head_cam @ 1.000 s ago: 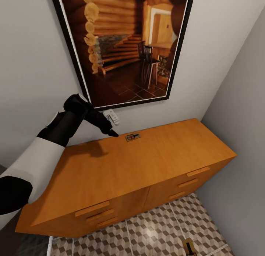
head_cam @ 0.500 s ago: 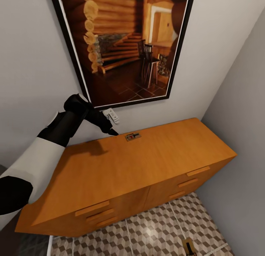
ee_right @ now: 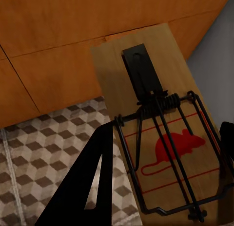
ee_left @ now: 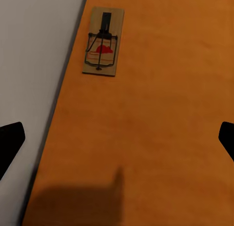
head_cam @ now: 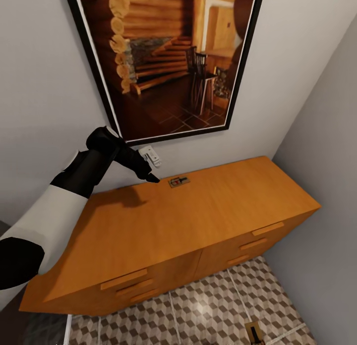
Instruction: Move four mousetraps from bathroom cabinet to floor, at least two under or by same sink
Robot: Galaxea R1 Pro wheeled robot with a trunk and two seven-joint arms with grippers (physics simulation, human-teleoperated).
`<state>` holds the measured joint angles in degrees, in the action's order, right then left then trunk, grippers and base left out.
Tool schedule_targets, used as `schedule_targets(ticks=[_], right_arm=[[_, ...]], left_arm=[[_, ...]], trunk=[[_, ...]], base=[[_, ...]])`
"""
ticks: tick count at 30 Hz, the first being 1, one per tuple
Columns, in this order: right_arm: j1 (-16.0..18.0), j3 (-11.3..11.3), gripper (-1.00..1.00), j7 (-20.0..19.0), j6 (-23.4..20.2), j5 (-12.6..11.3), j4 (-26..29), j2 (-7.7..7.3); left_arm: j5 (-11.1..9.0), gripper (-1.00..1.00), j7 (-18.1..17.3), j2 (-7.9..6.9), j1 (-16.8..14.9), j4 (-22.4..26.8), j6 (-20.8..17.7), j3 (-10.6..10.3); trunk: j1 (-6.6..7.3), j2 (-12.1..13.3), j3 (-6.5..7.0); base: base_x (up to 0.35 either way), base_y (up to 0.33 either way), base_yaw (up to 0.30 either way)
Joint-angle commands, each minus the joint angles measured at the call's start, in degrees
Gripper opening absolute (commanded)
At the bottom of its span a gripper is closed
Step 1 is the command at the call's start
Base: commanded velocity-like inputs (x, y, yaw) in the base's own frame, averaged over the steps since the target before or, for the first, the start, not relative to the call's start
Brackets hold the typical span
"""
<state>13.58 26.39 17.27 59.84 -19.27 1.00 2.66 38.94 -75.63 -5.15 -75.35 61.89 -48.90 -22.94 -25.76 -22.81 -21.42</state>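
Head view has tilted slightly; my left gripper (head_cam: 151, 178) hasn't moved, jaws wide open and empty, just short of the mousetrap (head_cam: 178, 182) at the cabinet (head_cam: 198, 221) top's back edge. My right gripper (ee_right: 161, 187) holds a second mousetrap (ee_right: 161, 153) over the bathroom floor (head_cam: 208, 310). So the reach hasn't progressed.

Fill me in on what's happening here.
The robot is clearing mousetraps off the cabinet. Its left gripper, jaws open, hovers over the cabinet top just short of a mousetrap lying by the wall. The right gripper holds a second mousetrap above the tiled bathroom floor in front of the cabinet. That trap also shows low in the head view, at the floor's edge.
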Motion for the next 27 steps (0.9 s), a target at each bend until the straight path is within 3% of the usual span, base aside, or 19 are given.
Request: schedule_targets(ticks=[1,14,27], right_arm=[[0.04,0.50,-1.00,0.22,0.16,-0.41,-0.04,0.01],[0.04,0.50,-1.00,0.22,0.16,-0.40,-0.04,0.06],[0.04,0.50,-1.00,0.22,0.16,-0.41,-0.04,0.06]], left_arm=[[0.43,1.00,-0.49,-0.04,-0.06,0.08,-0.54,-0.09],[0.43,1.00,-0.49,0.05,-0.06,0.04,-0.57,-0.09],[0.35,1.00,-0.49,0.05,0.04,-0.03,-0.58,-0.09]], trunk=[[-0.03,-0.10,-0.18],[-0.03,-0.10,-0.98],[-0.03,-0.10,-1.00]], base=[[0.000,0.000,0.000],[0.125,-0.093,0.000],[0.017,-0.011,0.000]])
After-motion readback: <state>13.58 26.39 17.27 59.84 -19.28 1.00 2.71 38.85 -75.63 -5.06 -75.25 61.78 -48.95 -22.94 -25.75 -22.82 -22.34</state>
